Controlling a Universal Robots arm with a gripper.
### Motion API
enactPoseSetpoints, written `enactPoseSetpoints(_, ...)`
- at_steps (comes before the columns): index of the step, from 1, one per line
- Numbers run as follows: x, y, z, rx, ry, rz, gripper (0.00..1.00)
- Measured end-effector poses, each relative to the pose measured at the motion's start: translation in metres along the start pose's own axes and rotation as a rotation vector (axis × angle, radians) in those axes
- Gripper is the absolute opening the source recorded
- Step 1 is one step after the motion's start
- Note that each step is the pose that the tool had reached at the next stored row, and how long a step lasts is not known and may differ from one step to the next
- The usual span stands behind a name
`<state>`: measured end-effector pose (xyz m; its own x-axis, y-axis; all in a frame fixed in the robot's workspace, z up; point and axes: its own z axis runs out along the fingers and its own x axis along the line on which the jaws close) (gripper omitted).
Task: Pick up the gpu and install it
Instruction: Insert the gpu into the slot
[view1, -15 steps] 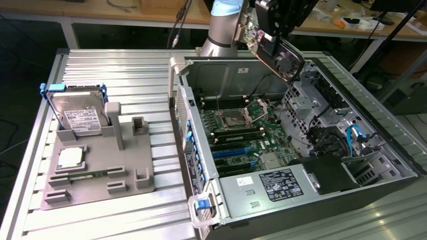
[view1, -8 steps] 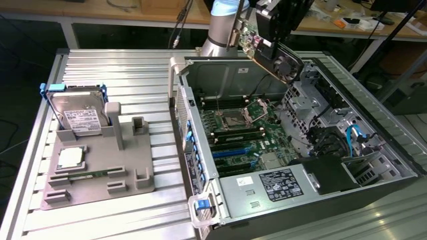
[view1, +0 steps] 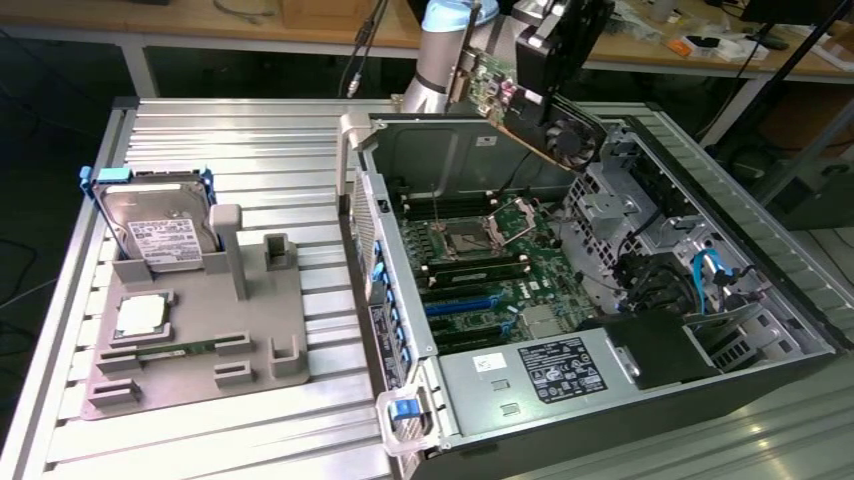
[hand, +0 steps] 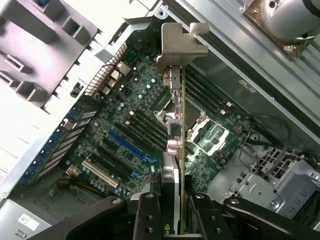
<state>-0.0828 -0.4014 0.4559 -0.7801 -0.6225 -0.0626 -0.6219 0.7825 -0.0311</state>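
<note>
Snagging looks the likeliest trouble: the gripper, fingers clenched on the gpu, holds it tilted in the air over the far end of the open computer case. Its metal bracket could catch the case wall or miss the blue slot. The card's connector edge is hard to make out.

the gpu is gripped by the closed claw and is hung tilted just below it. well beneath the claw, the motherboard is laid in the open case. far from the claw, toward the exterior view's left, a holder is set on the table, with a hard drive stood in it.
</note>
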Motion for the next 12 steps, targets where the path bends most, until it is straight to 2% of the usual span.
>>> enactPoseSetpoints(6,0.0002,0.0001,0.0052,-0.0037,0.0098,-0.101,0.27)
enactPoseSetpoints(12,0.0005,0.0002,0.0106,-0.01,0.0062,-0.216,0.27)
